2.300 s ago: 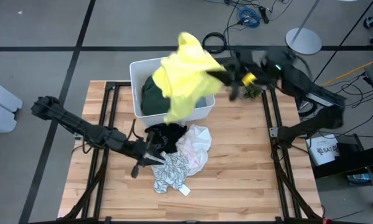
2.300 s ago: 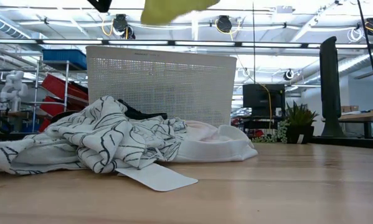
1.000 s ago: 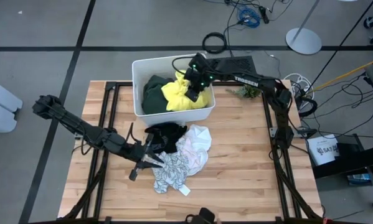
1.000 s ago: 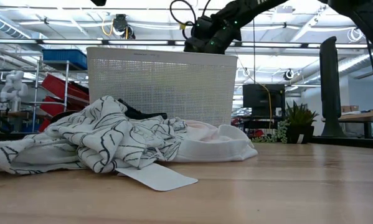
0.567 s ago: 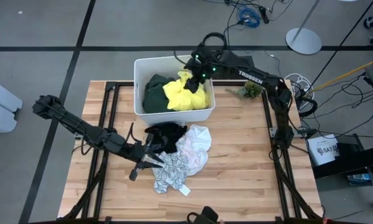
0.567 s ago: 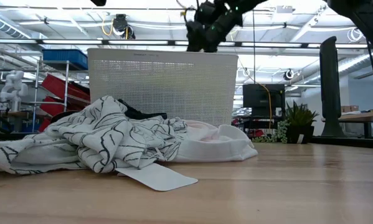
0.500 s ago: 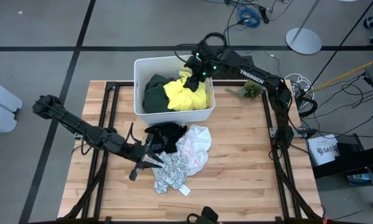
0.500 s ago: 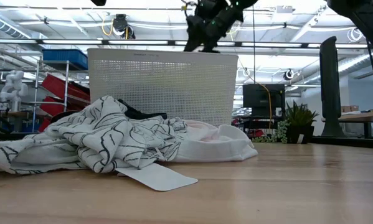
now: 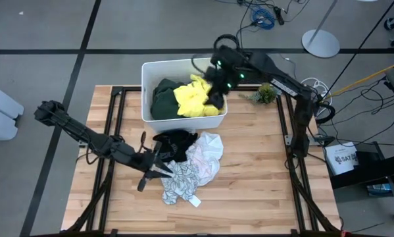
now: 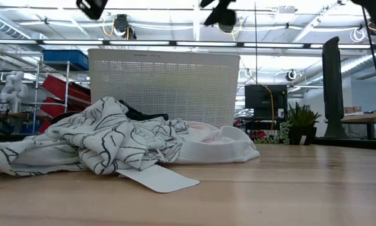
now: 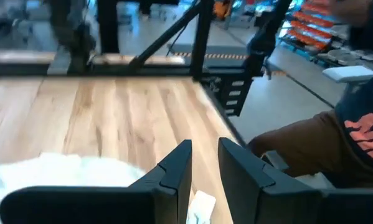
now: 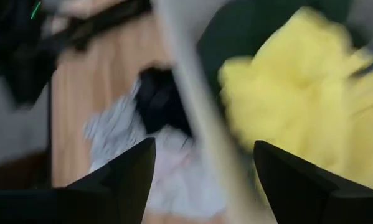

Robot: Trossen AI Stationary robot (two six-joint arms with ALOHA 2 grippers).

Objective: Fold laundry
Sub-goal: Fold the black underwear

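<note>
1. We find the right end effector (image 9: 218, 84) over the far-right part of the white bin (image 9: 146, 71). In its wrist view the fingers (image 12: 127, 177) stand wide apart with nothing between them; it holds no garment.

2. The yellow garment (image 9: 195, 100) lies bunched in the bin's right half, touching the dark green garment (image 9: 162, 99) that fills the left half. Neither is folded.

3. The left end effector (image 9: 154, 166) hangs well above the counter (image 9: 249, 184) at the near-left edge of the loose pile. Its fingers (image 11: 174, 174) show a narrow gap. They pinch no cloth there; the white fabric sits just below them in the wrist view.

4. The pile on the counter holds the black garment (image 9: 175, 143) nearest the bin, the white garment (image 9: 206, 153) to its right, and the patterned garment (image 9: 178, 185) nearest the front edge. All three touch and overlap.

5. The relation that governs the next move: the yellow garment lies directly beneath and slightly to the left of the right end effector, inside the bin, and the right arm is plainly nearer to it. The pile lies below and just beside the left end effector, towards the counter's middle.

6. Our judgement: folding proper has not begun.
</note>
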